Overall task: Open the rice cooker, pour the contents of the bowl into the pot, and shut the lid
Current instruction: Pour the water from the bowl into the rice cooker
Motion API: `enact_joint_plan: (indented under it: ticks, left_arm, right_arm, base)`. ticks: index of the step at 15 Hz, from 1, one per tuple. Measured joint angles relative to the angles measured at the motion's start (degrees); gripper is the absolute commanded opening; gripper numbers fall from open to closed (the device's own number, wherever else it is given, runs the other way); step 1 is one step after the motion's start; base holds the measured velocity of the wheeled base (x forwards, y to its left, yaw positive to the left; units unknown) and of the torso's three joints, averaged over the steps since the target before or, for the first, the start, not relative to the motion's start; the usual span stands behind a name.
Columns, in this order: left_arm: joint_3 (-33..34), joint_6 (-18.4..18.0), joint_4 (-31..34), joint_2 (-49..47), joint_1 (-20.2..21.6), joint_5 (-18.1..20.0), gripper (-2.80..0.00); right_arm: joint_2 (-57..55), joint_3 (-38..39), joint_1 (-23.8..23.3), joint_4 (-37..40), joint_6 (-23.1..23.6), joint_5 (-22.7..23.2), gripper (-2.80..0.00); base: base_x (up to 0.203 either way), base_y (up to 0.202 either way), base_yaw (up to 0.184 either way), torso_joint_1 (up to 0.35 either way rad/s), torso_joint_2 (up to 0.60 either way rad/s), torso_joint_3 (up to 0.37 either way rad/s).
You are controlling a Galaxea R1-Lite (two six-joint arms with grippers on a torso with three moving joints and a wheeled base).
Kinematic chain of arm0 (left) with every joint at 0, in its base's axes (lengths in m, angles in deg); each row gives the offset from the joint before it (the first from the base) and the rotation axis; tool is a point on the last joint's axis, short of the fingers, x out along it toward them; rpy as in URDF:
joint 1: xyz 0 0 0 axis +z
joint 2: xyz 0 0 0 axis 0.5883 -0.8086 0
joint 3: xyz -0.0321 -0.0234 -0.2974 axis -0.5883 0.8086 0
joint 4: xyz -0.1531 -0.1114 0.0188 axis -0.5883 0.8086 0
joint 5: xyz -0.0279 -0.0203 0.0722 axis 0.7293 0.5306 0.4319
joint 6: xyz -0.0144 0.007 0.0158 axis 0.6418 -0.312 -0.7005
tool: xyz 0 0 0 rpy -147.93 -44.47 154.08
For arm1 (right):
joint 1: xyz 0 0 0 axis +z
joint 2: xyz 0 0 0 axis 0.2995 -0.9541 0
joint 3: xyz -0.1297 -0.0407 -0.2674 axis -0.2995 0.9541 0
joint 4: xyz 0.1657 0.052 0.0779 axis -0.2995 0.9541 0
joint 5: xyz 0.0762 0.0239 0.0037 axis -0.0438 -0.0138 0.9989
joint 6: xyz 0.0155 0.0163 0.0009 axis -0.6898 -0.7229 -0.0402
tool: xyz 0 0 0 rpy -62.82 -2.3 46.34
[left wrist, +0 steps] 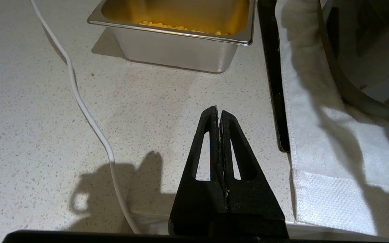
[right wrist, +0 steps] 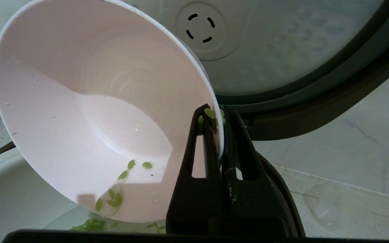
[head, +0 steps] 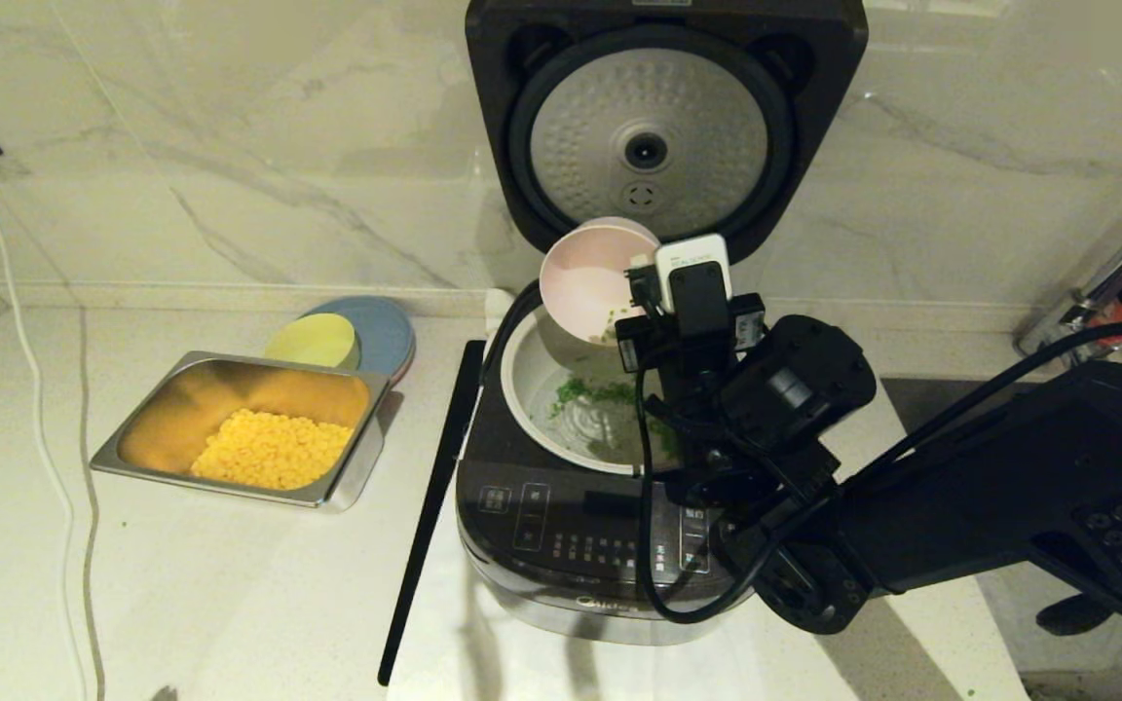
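Mostly emptied pale pink bowl (right wrist: 89,111) tipped over pot (head: 561,409), rim clamped by right pincer (right wrist: 218,128); left pincer (left wrist: 218,116) closed

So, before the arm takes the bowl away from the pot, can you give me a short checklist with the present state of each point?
1. Lid fully up: ok.
2. Right gripper shut on the rim of the bowl: ok.
3. Bowl tipped over the pot: ok.
4. Greens in the pot: ok.
5. Bowl empty: not ok, some green bits stick near the low rim.
6. Left gripper out of the way, shut over the counter: ok.
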Motion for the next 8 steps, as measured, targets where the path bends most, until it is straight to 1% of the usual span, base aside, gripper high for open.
enact_joint_plan:
  ticks: [8]
  left_arm:
    - [0.0,-0.01,0.0,0.0,0.0,0.0,-2.8]
  right_arm:
    - [-1.07,-1.34,-0.17,0.01,1.3,-0.07,-2.8]
  base:
    - [0.0,0.0,0.0,0.0,0.0,0.0]
